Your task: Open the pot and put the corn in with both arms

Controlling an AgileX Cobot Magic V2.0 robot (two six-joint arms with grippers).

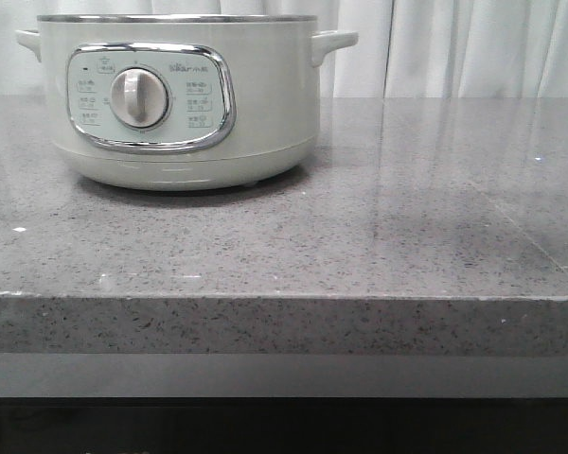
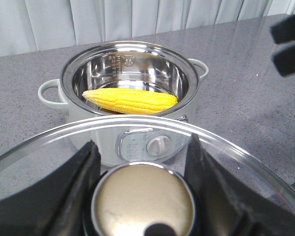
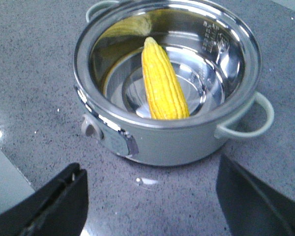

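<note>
The pale grey-green pot [image 1: 180, 104] stands at the back left of the counter, with no lid on it. The yellow corn [image 3: 162, 83] lies inside its steel bowl; it also shows in the left wrist view [image 2: 130, 101]. My left gripper [image 2: 141, 147] is shut on the round knob [image 2: 142, 199] of the glass lid [image 2: 39, 157] and holds it in the air on the dial side of the pot [image 2: 137, 69]. My right gripper [image 3: 150, 169] is open and empty above the counter beside the pot [image 3: 177, 142]. Neither gripper shows in the front view.
The grey speckled counter [image 1: 407, 218] stretches to the right of the pot, and its front edge [image 1: 284, 298] is near the camera. White curtains [image 1: 473, 47] hang behind. Two dark fingers [image 2: 290, 59] show at the edge of the left wrist view.
</note>
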